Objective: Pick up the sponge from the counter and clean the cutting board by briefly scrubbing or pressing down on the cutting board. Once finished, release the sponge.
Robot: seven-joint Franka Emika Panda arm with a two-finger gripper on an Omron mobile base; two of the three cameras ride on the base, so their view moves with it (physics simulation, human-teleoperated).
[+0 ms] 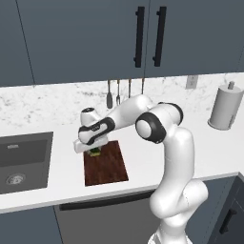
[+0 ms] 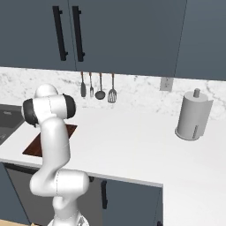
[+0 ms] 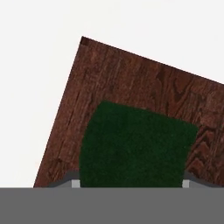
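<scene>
I've got the gripper [image 1: 94, 151] clamped on the sponge [image 3: 135, 146], dark green face toward the hand camera, over the cutting board's [image 1: 108, 167] far end on the counter [image 1: 143, 157].

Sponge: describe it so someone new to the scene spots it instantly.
Find the white counter right of the sink; on it lies a dark reddish-brown cutting board. At the board's far-left corner, under the gripper, sits the sponge. It is a small yellow-green block with a dark green top, far smaller than the board.
</scene>
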